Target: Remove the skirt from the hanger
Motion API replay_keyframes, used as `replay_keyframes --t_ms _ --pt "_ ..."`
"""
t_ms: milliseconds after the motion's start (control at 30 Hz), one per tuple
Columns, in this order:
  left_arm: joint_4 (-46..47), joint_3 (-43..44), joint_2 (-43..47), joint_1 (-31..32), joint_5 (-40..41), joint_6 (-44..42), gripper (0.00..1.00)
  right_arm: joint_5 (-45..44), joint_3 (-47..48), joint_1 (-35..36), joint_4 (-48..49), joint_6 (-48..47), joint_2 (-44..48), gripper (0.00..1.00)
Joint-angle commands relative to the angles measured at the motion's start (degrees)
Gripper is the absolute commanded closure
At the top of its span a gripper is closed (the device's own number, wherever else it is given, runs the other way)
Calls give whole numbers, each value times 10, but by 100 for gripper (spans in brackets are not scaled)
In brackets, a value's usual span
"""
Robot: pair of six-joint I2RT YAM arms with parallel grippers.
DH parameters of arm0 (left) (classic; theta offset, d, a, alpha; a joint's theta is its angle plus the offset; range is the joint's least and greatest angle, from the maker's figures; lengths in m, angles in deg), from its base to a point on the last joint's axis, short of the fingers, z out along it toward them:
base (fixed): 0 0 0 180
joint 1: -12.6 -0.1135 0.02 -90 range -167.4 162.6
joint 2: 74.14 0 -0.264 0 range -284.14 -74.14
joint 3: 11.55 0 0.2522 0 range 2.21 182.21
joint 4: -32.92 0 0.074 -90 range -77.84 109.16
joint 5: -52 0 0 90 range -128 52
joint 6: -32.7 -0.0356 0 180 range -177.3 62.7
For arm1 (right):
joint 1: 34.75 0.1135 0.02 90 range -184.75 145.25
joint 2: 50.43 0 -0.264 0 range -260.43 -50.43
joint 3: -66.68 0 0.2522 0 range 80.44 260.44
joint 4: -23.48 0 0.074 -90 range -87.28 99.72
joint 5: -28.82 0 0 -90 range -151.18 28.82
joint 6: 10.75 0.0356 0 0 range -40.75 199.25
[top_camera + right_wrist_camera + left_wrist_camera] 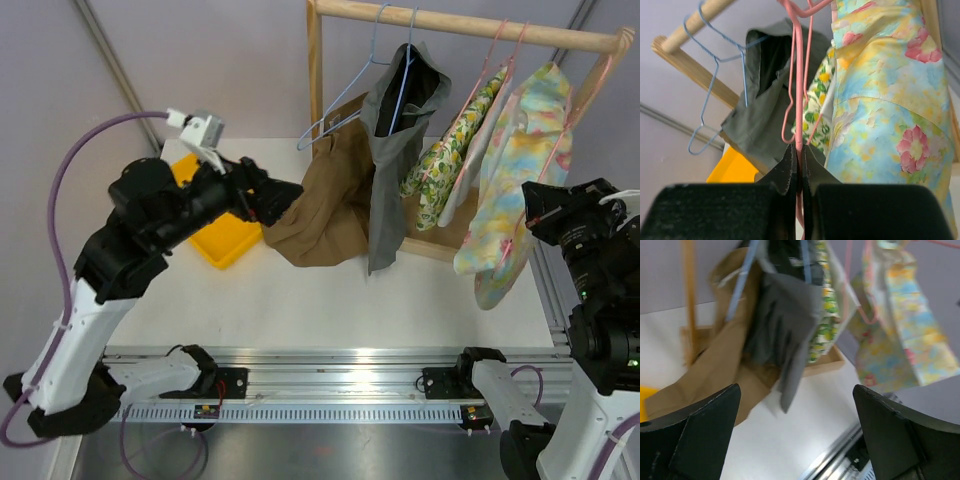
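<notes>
A pastel floral skirt (515, 170) hangs on a pink hanger (512, 62) at the right end of the wooden rail (470, 25). My right gripper (532, 212) is shut on that pink hanger's wire (799, 75), right beside the floral cloth (890, 125). My left gripper (283, 200) is open and empty, level with a brown garment (325, 210) that slumps from the rack to the table. In the left wrist view the gripper (796, 390) faces the brown cloth (715, 370) without touching it.
A grey garment (395, 150) hangs on a blue hanger, with the brown garment hanging by one side from a blue hanger (335, 120) beside it. A lemon-print garment (445, 170) hangs on another pink hanger. A yellow bin (225, 240) sits at the left. The rack's wooden base (440, 245) rests on the table.
</notes>
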Motion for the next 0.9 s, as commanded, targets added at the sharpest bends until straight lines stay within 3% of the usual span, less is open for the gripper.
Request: replay_keyframes --t_ms 0,133,167,233,400,667,700,733,767,800,867 --pt "42 57 -96 104 -40 4 1 50 -28 -1 1 14 16 100" --pt "207 -7 -127 174 -103 84 1 76 -50 -1 -19 18 34 100" --pt "287 -30 -130 186 -114 98 1 80 -49 -1 -25 18 37 100" --pt "343 -68 -146 229 -124 118 1 96 -43 -1 -40 19 39 100" --pt "381 -67 -209 319 -106 121 1 109 -36 -1 -63 15 53 100" --pt "483 -46 -316 357 -112 182 1 120 -53 -1 -58 30 69 100" --pt "490 -39 -327 359 -110 192 6 120 -51 -1 -56 30 69 100" --pt "498 -36 -339 360 -108 196 19 120 -50 -1 -57 30 68 100" --pt "507 -25 -347 361 -104 199 45 120 -46 -1 -58 30 67 100" --pt "509 -23 -361 361 -100 207 99 119 -40 -1 -60 29 65 100" --pt "493 -24 -359 363 -58 214 100 116 -36 -1 -64 25 63 100"
